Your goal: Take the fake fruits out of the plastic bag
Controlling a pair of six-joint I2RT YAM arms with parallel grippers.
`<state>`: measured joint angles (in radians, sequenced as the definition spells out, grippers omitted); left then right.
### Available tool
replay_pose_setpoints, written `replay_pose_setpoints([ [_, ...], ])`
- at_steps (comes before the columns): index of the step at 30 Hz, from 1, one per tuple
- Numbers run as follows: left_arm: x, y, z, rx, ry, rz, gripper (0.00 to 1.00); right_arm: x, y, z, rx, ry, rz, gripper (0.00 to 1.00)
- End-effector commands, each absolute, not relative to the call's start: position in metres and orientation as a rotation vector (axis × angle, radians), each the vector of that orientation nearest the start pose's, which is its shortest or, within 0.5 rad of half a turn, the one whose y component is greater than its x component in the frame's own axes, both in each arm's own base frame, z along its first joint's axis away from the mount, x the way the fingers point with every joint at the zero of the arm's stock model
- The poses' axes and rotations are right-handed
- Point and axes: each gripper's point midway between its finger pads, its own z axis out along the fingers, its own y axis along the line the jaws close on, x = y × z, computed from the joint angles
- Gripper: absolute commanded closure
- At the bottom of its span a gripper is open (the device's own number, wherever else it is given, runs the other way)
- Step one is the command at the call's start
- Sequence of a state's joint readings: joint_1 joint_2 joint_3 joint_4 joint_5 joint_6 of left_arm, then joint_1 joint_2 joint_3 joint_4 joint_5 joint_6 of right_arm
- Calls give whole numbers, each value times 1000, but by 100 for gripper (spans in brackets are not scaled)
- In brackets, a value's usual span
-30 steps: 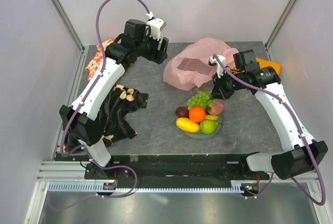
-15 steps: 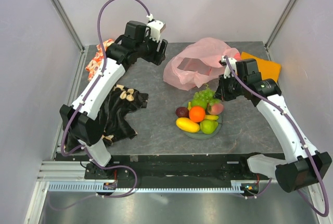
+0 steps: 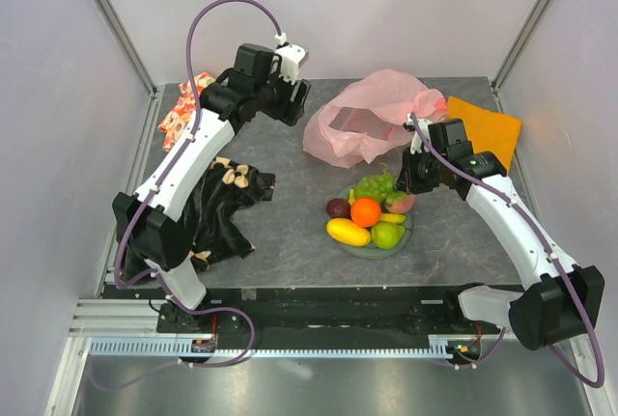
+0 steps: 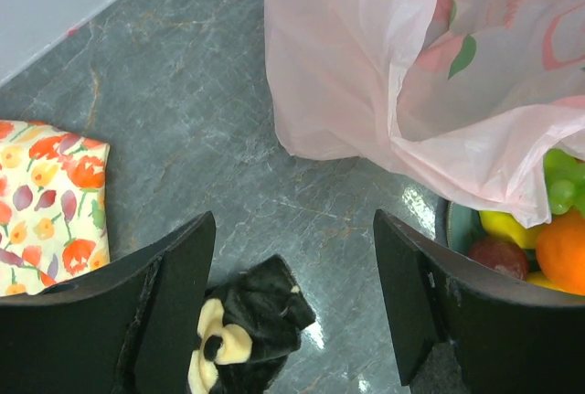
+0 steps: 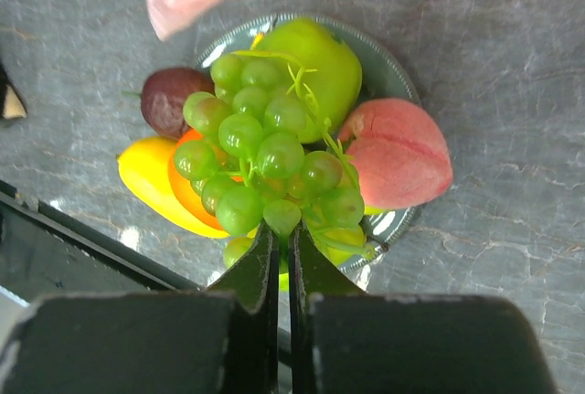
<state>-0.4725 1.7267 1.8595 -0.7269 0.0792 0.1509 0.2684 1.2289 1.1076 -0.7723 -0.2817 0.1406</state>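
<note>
Now my right gripper [image 5: 283,234], jaws pinched together on the stem of the green grapes [image 5: 260,161], hangs them over the plate [image 5: 399,72] at the centre of the top view, where the other fruits [image 3: 350,232] lie. Next, I judge: lower and let go. My left gripper [image 4: 292,303] gapes empty beside the pink bag [image 3: 362,126], upper middle. The black cloth [image 3: 227,204] at left and the orange cloth [image 3: 488,126] at upper right block nothing.

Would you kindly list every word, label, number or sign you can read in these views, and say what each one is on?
No text can be read in any view.
plastic bag: red outline print and a green leaf mark show through the film, creased and cut off; unreadable.
floral fabric: flower pattern only, no words.
fake fruits and plate: no labels visible.
</note>
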Motion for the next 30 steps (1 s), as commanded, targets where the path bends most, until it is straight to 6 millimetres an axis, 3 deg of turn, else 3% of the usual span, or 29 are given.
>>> replay_pose_setpoints([
  [1,422,-217,307,725,2005,-232,23,266,132,171,-315,2493,537,100],
  [6,421,-216,309,726,2001,-229,23,257,129,150,-312,2572,531,92],
  [11,420,-216,313,730,1990,-228,23,252,126,139,-304,2609,518,91],
  [16,421,-218,312,730,1990,-237,23,250,126,131,-299,2645,518,74],
  [27,421,-219,309,736,1996,-245,23,250,126,136,-336,2654,520,41],
  [30,421,-221,308,737,1998,-257,23,250,126,141,-340,2650,517,40],
])
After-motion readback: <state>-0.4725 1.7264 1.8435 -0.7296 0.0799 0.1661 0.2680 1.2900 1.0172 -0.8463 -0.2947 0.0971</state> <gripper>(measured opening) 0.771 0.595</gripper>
